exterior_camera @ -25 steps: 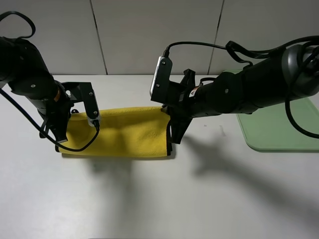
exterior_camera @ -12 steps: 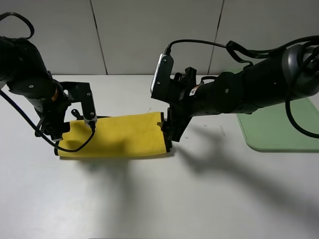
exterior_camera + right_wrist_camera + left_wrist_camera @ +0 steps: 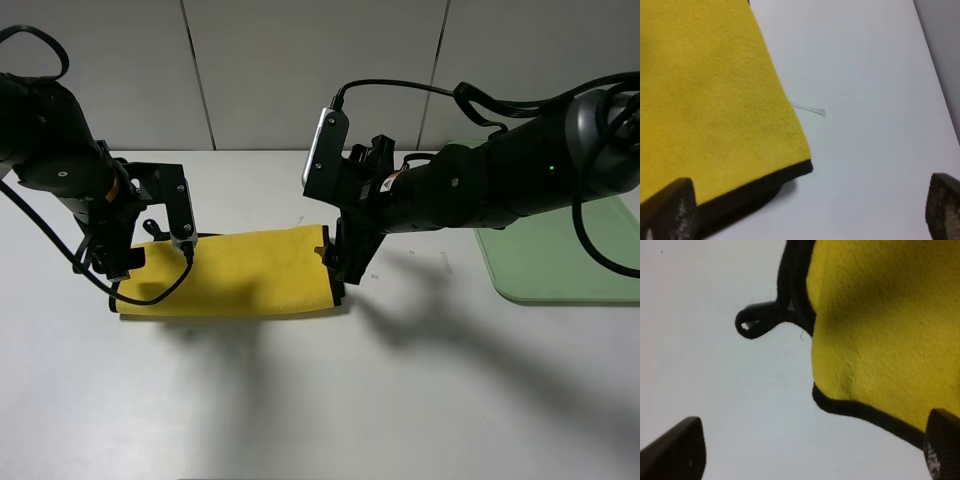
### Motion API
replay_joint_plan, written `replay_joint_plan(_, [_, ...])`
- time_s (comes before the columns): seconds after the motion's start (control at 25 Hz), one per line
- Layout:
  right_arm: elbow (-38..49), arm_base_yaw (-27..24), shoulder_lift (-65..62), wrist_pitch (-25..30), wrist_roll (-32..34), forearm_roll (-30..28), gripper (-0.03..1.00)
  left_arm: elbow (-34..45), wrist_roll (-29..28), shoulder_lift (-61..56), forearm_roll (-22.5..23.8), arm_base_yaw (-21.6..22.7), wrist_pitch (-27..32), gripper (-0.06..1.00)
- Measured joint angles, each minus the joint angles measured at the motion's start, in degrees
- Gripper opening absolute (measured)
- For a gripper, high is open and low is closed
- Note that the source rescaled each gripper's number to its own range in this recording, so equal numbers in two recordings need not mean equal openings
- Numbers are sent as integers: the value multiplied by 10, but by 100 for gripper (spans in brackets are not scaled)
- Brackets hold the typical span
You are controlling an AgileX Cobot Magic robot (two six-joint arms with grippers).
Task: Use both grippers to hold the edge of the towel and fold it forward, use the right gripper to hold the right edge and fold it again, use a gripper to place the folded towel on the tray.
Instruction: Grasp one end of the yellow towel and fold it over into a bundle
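Both arms had barely moved versus a second earlier, and the towel (image 3: 240, 272) had settled into a flat half-folded strip on the table (image 3: 320, 400), well apart from the tray (image 3: 560, 270). On both the left gripper (image 3: 120, 262) and right gripper (image 3: 338, 268) the fingers were spread wide, holding nothing. Second fold looked next, so I'd have dropped the right one onto the black trim (image 3: 765, 182) at the right end, pinched both layers together, and carried it low across so nothing slid.
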Motion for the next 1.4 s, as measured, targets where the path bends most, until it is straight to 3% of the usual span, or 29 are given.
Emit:
replay_joint_plan(0.28, [0, 0, 0, 0, 0, 0, 100, 0, -4, 0, -1, 0, -2, 98])
replay_joint_plan(0.68, [0, 0, 0, -9, 0, 2, 100, 0, -28, -1, -2, 0, 21, 100])
replay_joint_plan(1.04, [0, 0, 0, -10, 2, 3, 100, 0, -107, -80, -5, 0, 129, 100])
replay_joint_plan(1.2, [0, 0, 0, -12, 4, 7, 100, 0, -170, -150, -53, 0, 190, 100])
replay_joint_plan(1.4, [0, 0, 0, -12, 4, 7, 100, 0, -201, -254, -174, 0, 279, 100])
